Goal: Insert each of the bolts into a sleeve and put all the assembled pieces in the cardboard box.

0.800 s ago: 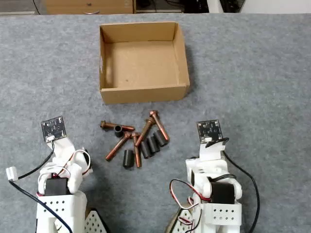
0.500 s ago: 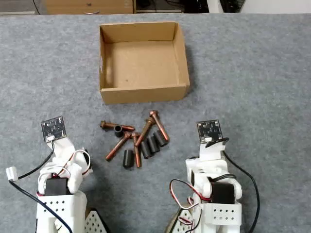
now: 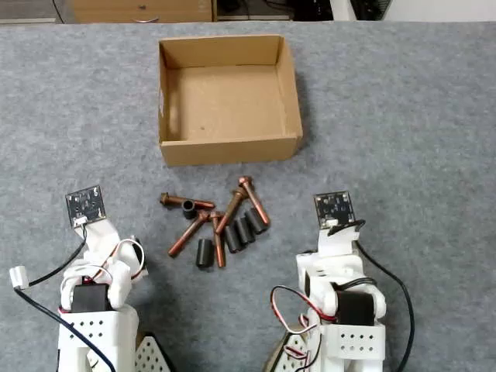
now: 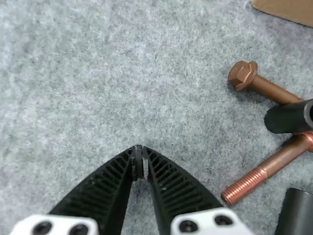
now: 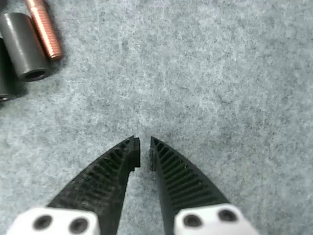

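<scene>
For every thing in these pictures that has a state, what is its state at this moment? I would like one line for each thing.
cardboard box: open on top, empty.
bolts: five, lying loose on the table, none inside a sleeve.
sleeves: five, loose among the bolts, none with a bolt in it.
left tool: shut, holding nothing.
right tool: slightly open, holding nothing.

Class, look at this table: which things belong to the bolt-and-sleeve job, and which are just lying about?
Part of the job: copper bolts; black sleeves; cardboard box.
Just there: wooden drawer unit beyond the table; grey felt cover under everything.
</scene>
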